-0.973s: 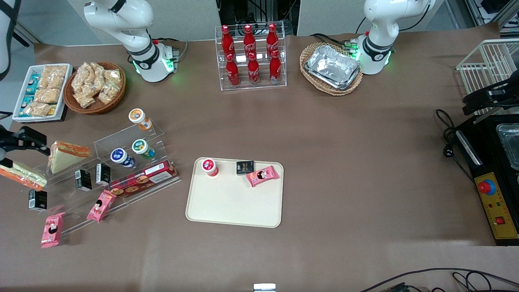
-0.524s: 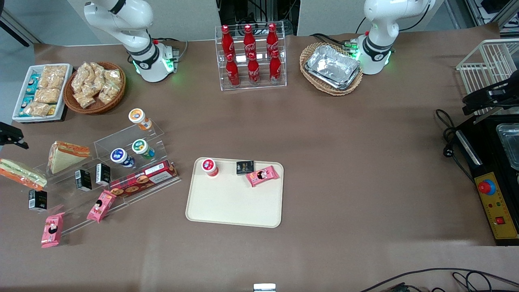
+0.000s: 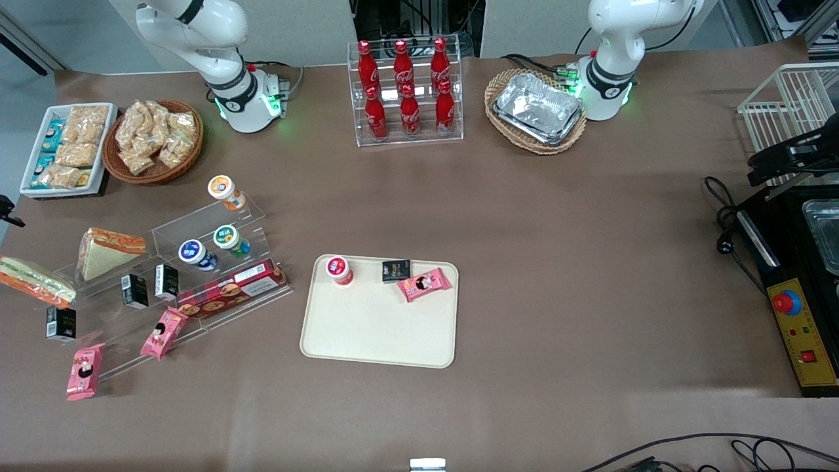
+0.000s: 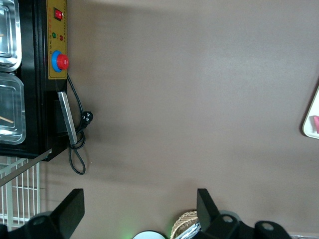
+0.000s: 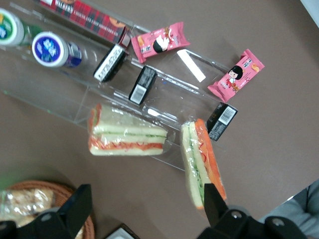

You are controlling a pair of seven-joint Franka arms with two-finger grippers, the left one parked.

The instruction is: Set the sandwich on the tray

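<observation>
My gripper [image 5: 145, 195] hangs open and empty above the sandwich [image 5: 202, 162], with the fingers wide apart. The sandwich [image 3: 36, 282] lies at the frame edge, toward the working arm's end, beside the wedge sandwich [image 3: 105, 252]. The tray [image 3: 377, 328] in the lower middle is well apart from it.

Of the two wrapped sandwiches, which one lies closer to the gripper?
The elongated sandwich showing orange and green filling; the gripper hangs above with open fingers, one finger at its end. The triangular wedge sandwich sits clear of both fingers.
</observation>
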